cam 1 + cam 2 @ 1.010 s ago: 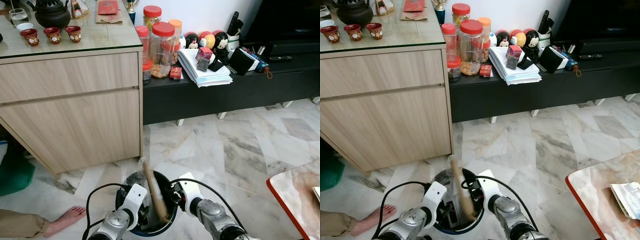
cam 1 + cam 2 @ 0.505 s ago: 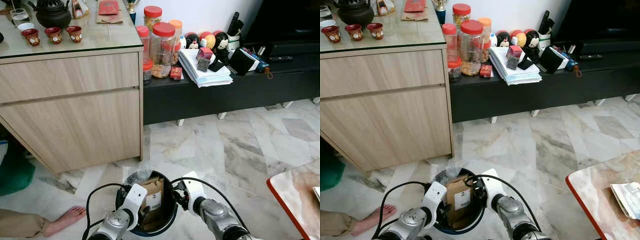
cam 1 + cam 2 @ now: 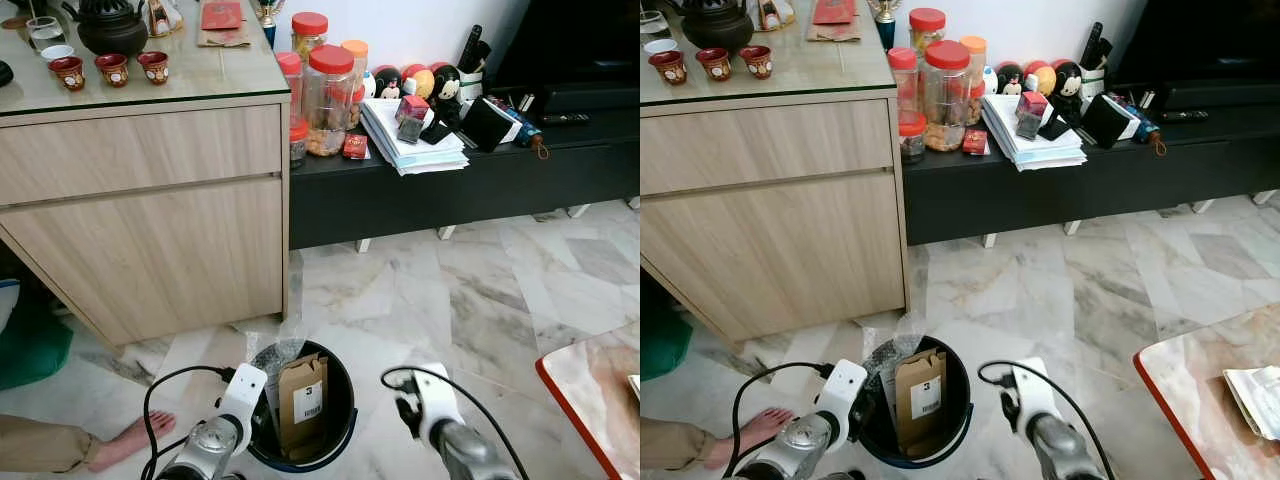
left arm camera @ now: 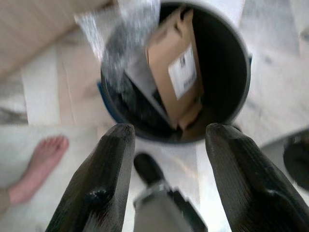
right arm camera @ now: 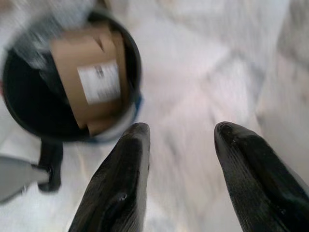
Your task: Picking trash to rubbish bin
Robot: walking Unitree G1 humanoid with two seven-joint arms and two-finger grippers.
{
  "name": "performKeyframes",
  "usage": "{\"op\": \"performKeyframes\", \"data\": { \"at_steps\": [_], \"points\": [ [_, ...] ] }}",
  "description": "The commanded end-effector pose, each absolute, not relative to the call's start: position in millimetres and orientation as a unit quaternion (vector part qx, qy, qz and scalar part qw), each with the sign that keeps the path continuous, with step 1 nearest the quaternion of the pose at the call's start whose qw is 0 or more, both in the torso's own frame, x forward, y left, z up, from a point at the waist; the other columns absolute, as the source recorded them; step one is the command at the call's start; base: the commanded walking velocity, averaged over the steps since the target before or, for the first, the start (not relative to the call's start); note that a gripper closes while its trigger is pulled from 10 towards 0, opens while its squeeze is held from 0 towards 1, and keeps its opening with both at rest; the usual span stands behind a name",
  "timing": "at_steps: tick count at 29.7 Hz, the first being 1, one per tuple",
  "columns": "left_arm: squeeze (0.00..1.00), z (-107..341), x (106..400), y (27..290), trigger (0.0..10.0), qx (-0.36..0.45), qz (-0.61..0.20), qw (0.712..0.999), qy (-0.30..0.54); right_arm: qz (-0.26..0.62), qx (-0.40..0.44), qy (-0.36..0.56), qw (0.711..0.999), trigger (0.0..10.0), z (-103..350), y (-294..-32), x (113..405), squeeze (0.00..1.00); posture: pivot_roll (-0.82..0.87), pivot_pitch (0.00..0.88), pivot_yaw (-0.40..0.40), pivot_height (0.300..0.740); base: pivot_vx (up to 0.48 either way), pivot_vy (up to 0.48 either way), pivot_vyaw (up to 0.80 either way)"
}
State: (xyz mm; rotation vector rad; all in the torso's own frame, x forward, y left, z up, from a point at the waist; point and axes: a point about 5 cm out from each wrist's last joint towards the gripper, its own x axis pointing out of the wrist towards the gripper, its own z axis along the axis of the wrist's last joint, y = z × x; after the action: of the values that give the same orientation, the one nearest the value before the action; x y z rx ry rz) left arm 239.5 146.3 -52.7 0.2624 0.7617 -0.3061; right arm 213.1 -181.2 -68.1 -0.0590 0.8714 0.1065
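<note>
Inside one bin (image 3: 345,420) stands one brown cardboard box, seemingly upright.

The head views are evenly lit by soft daylight and sharp across the frame. The glass top (image 3: 150,85) of the cabinet shows a pale sheen, and the marble floor (image 3: 470,290) carries faint reflections. Deep shade sits under the black shelf (image 3: 450,190), and the inside of the bin (image 3: 340,400) is dark. Both wrist views are softer. The right wrist view is washed out and smeared by motion blur over the floor; the black fingers (image 5: 118,193) are out of focus. The left wrist view blurs the fingers (image 4: 104,179) too, and the foot (image 4: 41,166).
</note>
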Motion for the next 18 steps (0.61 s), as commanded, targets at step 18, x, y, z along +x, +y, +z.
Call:
{"op": "performKeyframes", "data": {
  "at_steps": [18],
  "points": [
    [0.00,-79.8,196.1,176.9,10.0,0.182,-0.080,0.863,0.464,0.010,0.004,0.453,0.891,10.0,-81.3,-190.0,187.0,0.00,0.08,0.091,-0.094,0.740,0.000,0.000,0.00]
  ]
}}
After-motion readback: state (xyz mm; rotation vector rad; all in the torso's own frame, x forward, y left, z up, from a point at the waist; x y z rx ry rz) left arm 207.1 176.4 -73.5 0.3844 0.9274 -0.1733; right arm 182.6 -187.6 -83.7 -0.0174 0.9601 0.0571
